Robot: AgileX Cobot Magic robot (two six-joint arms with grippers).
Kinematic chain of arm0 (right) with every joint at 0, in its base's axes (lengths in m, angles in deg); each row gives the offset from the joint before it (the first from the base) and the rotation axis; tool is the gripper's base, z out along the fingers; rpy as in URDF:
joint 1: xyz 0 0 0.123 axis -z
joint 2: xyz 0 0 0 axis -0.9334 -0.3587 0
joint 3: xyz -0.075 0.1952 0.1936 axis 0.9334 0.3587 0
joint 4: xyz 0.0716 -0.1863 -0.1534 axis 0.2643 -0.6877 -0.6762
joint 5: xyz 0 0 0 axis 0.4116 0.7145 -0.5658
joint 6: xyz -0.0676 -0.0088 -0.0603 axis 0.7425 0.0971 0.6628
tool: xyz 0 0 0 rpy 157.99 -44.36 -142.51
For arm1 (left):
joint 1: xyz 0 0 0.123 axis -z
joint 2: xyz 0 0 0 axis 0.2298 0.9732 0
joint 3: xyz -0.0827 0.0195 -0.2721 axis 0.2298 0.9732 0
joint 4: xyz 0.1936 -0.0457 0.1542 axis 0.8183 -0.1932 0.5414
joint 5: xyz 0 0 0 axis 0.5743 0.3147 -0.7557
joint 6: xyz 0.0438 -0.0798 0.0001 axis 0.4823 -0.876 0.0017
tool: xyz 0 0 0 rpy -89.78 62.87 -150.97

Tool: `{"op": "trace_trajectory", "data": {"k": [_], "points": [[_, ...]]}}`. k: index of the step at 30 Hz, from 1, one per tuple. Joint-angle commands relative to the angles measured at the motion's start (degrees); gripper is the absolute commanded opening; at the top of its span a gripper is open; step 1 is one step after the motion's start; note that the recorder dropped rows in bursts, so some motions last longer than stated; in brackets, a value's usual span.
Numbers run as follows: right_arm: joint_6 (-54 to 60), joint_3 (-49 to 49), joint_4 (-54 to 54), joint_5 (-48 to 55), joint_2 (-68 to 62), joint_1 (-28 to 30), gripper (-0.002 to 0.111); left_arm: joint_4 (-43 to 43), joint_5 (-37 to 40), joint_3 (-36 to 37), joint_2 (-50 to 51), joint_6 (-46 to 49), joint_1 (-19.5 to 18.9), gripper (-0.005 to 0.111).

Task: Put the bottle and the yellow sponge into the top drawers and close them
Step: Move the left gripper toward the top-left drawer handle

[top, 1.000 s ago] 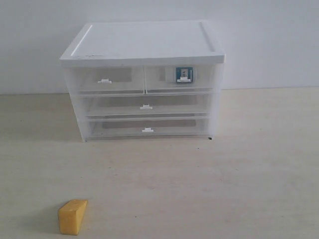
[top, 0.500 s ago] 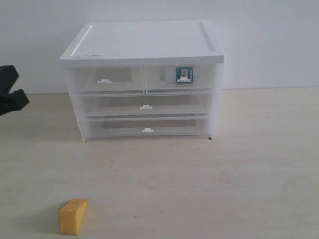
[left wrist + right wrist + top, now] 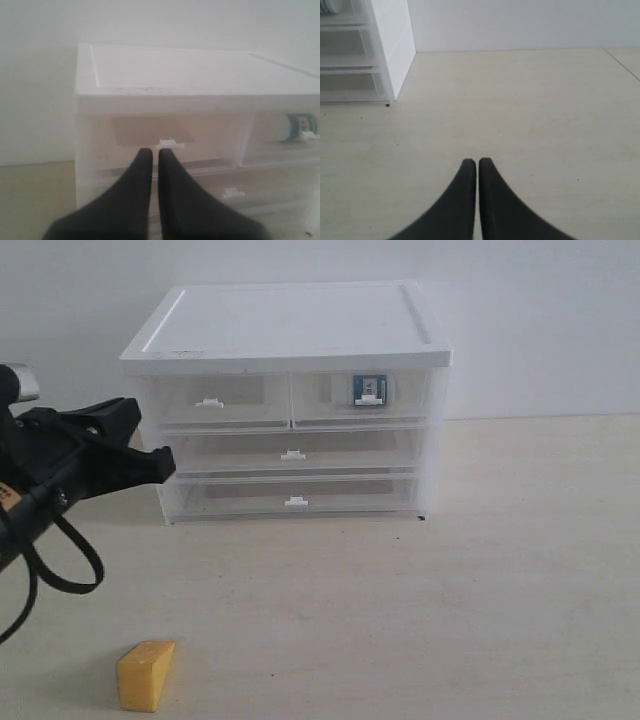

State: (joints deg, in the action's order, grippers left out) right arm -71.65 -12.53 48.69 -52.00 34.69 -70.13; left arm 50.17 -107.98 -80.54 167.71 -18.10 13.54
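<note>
Since a moment before, the left gripper (image 3: 150,445) had swung in from the left edge to the cabinet's (image 3: 290,330) left front. The sponge (image 3: 146,675) lay on the table (image 3: 480,590) at lower left, and the bottle (image 3: 369,390) sat inside the closed right top drawer (image 3: 405,408).

From the left wrist, its fingers (image 3: 140,170) were clenched together, empty, just under the left top drawer's (image 3: 100,140) handle (image 3: 170,143).

From the right wrist, the right gripper (image 3: 477,162) was pinched closed on nothing at bottom centre, above bare table.

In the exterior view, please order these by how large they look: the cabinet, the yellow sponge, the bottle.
1. cabinet, by far the largest.
2. yellow sponge; it lies nearer the camera, which flatters it.
3. bottle, inside the right top drawer; only partly clear, so its true size against the sponge is unsure.
</note>
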Motion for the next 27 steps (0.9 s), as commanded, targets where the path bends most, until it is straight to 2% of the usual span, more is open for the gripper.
{"op": "trace_trajectory", "data": {"k": [1,4,9,15,21,23,24,27], "points": [[0.22,0.00,-0.57,-0.07,0.32,-0.18,0.000,-5.27,-6.05,-2.09,5.72,1.69,3.04,0.004],[0.22,0.00,-0.57,-0.07,0.32,-0.18,0.000,-8.75,-10.84,-2.69,9.09,2.23,5.00,0.004],[0.22,0.00,-0.57,-0.07,0.32,-0.18,0.000,-12.11,-14.00,-4.83,13.84,4.30,7.83,0.004],[0.22,0.00,-0.57,-0.07,0.32,-0.18,0.000,-14.51,-14.05,-9.49,18.17,5.89,10.51,0.004],[0.22,0.00,-0.57,-0.07,0.32,-0.18,0.000,-13.98,-11.66,-12.52,20.60,6.42,10.40,0.004],[0.22,0.00,-0.57,-0.07,0.32,-0.18,0.000,-14.00,-9.70,-13.04,20.91,6.42,10.39,0.010],[0.22,0.00,-0.57,-0.07,0.32,-0.18,0.000,-14.00,-9.69,-13.07,21.15,6.42,10.39,0.016],[0.22,0.00,-0.57,-0.07,0.32,-0.18,0.000,-14.12,-9.69,-13.16,21.39,6.42,10.39,0.044]]}}
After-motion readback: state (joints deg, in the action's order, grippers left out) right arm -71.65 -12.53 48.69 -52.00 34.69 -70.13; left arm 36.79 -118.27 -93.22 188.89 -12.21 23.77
